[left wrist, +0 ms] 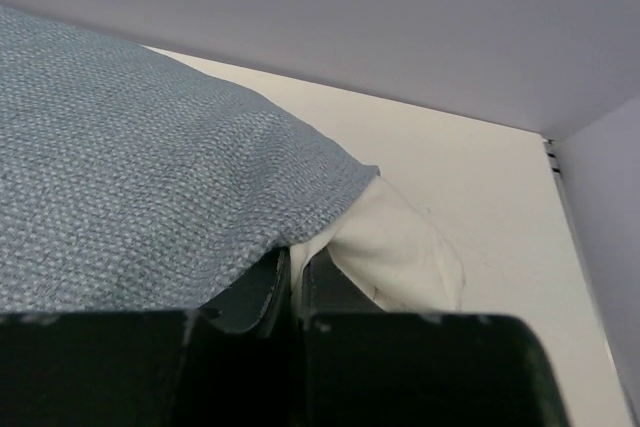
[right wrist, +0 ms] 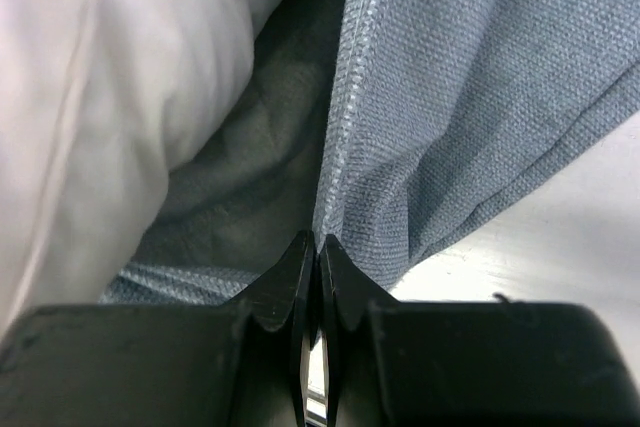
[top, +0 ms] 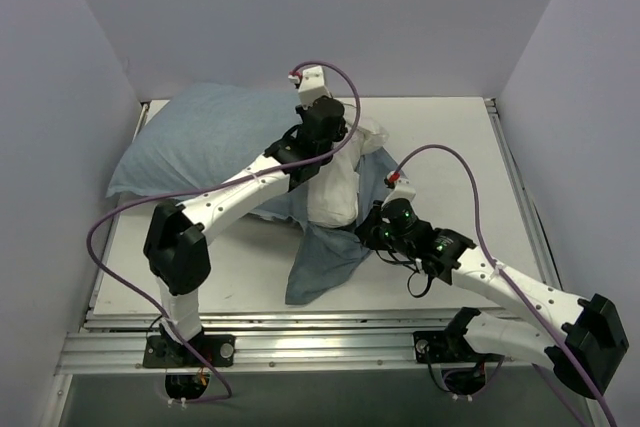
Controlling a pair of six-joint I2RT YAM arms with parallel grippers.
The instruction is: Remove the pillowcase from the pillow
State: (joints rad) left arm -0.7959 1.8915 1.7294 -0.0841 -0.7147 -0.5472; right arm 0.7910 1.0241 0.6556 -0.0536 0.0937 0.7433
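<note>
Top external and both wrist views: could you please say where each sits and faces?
Top external: above, behind the bases, looking down at the table; both arms show.
Left wrist: on left arm, facing the far wall; left gripper shut.
Right wrist: looks along right gripper, shut on the light denim-blue fabric pillowcase.
Shared: pillowcase and plump white pillow.

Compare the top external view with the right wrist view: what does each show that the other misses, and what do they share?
Only the top external view shows the left arm, the right arm and the whole pillowcase, plump at far left with a loose end trailing toward the near edge. Only the right wrist view shows the right gripper close up, its fingers shut on the pillowcase's stitched edge, and the case's darker inside. Both show blue pillowcase fabric beside the white pillow bulging from its open end.
</note>
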